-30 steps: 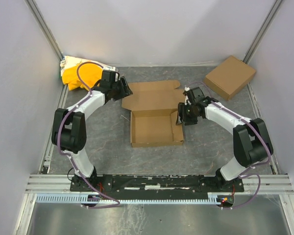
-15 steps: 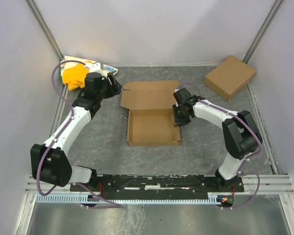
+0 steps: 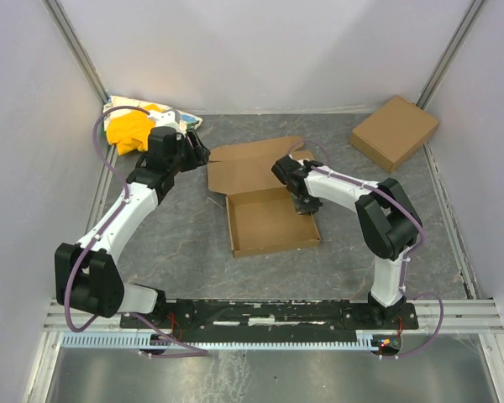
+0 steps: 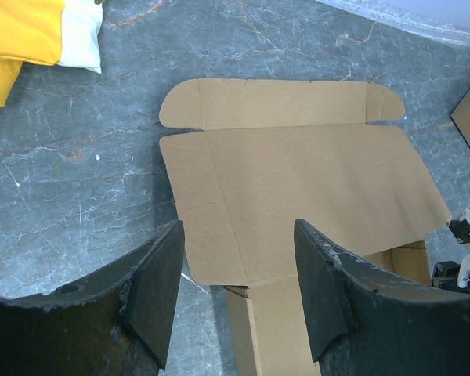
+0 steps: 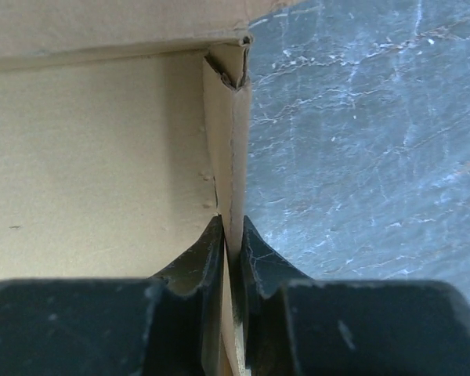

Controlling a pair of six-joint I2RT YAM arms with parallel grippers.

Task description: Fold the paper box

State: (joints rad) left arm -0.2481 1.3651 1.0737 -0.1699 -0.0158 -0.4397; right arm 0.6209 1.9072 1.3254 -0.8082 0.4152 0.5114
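The paper box (image 3: 270,223) lies mid-table as a shallow open tray, its lid (image 3: 250,166) spread flat behind it. My right gripper (image 3: 306,201) is shut on the tray's right side wall near the back corner. In the right wrist view the fingertips (image 5: 233,231) pinch that thin upright wall (image 5: 227,141), one pad inside and one outside. My left gripper (image 3: 195,152) hovers open by the lid's left edge and holds nothing. In the left wrist view its gripper (image 4: 236,229) frames the lid (image 4: 298,176) and the tray's back left corner.
A second closed brown box (image 3: 395,132) sits at the back right corner. A yellow-and-white cloth bundle (image 3: 136,126) lies at the back left, just behind the left arm. Grey enclosure walls stand on three sides of the mat (image 3: 185,243).
The right gripper has closed on the tray's right wall, turning the box slightly. The left arm pulled back from the lid's left corner early on, then held still.
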